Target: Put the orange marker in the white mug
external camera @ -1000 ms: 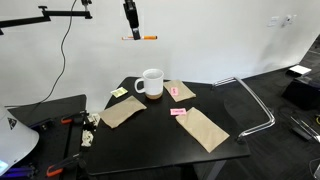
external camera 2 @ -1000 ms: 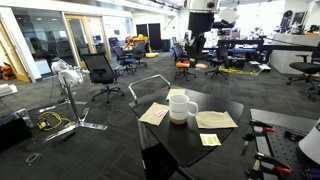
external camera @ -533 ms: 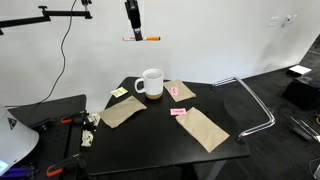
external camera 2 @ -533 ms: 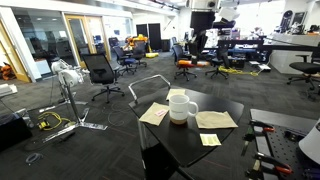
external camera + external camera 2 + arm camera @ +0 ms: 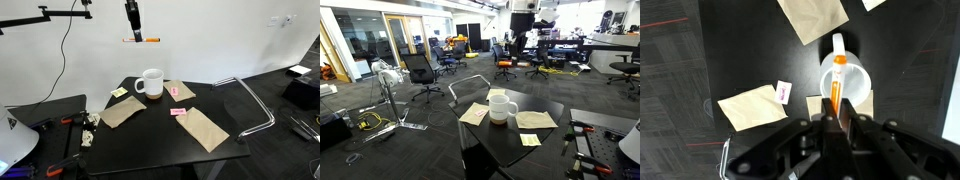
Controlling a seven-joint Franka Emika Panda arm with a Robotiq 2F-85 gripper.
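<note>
– How many markers are there, and where?

– One. The marker point(image 5: 148, 39) hangs high above the table point(image 5: 150, 135), lying level and sticking out on both sides of the gripper point(image 5: 134, 38). In the wrist view the gripper point(image 5: 836, 122) has its fingers pressed together on the marker point(image 5: 838, 82), pinching it near its middle. The far end, which is paler, points over the open top of the mug point(image 5: 858, 78).

– And the mug?

– There is one mug point(image 5: 150, 83), white and upright, standing toward the far side of the table, well below the marker.

– What else lies there?

– Three tan sheets lie flat. One point(image 5: 122, 112) is left of the mug, one point(image 5: 183, 90) is just right of it, and one point(image 5: 203, 128) is nearer, on the right. There are two pink notes. One point(image 5: 174, 91) rests on the far right sheet, and the other point(image 5: 179, 112) lies between the two right sheets. One yellow note point(image 5: 119, 93) sits left of the mug.
</note>
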